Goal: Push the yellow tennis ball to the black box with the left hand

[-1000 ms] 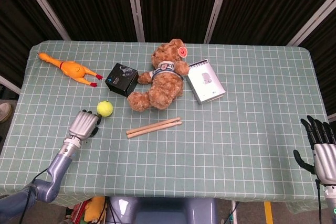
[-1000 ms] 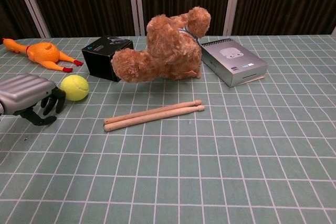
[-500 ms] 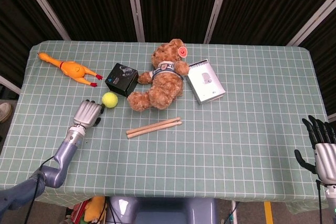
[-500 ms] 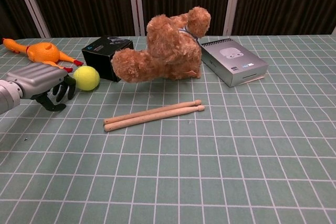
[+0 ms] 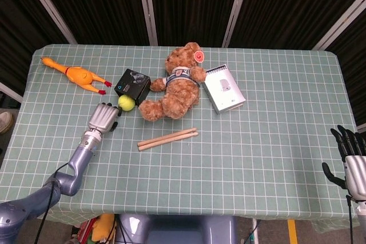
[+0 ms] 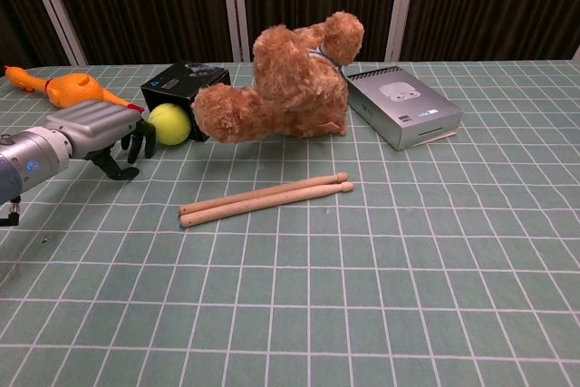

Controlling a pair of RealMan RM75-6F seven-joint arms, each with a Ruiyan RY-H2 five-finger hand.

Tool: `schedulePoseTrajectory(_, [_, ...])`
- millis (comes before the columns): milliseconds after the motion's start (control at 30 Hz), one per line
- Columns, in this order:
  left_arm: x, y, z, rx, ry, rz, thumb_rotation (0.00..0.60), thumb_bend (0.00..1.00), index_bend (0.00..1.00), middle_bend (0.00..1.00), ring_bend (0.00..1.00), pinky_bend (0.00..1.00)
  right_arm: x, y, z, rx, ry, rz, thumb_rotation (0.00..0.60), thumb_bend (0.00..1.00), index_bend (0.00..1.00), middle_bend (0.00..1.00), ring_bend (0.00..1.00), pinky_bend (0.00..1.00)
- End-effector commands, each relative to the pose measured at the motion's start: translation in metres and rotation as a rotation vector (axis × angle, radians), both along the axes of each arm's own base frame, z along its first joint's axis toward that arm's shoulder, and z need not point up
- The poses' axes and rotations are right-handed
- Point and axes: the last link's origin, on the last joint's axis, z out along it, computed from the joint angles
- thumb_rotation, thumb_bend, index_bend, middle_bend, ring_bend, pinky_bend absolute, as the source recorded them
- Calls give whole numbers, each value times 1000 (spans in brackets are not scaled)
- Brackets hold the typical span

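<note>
Yellow tennis ball [image 5: 126,102] is seen against the black box [image 5: 132,86], at its 6 o'clock | left hand [image 5: 103,118], fingers curled, empty, at ball's 8 o'clock | push judged still under way; further pushing is called for | right hand [image 5: 353,161] idle, fingers apart.

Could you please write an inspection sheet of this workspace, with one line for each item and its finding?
Surface: table under a green checked cloth, flat.
Job's things: yellow tennis ball lies against the black box.
Clutter: rubber chicken at far left; teddy bear beside the box; notebook; two wooden sticks side by side.
Hands: left hand rests behind the ball with fingers curled down, holding nothing; right hand at the table's right edge, fingers apart, empty.
Cables: thin dark cable along the left arm.
Surroundings: dark curtains with pale metal struts behind the table.
</note>
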Motion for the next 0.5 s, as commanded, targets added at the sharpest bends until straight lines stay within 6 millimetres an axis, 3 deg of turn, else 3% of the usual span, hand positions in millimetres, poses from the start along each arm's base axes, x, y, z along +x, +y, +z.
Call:
schedulePoseTrajectory(33, [6,5,-3,7,-20,-6,600,293,387,471,351,460,0,0,0,2,0,0,600,400,0,0,0,0])
schedulePoseTrajectory(367, [18,18,-7,31,-54,-15,600,293,304,310,211,460,0,0,-2,15,3,-1,600,399,0,0,0,0])
schedulePoseTrajectory(500, [22,20,-8,48,-46,-31,600,291,249,207,110,460,0,-1,-1,17,4,-3,600,399,0,0,0,0])
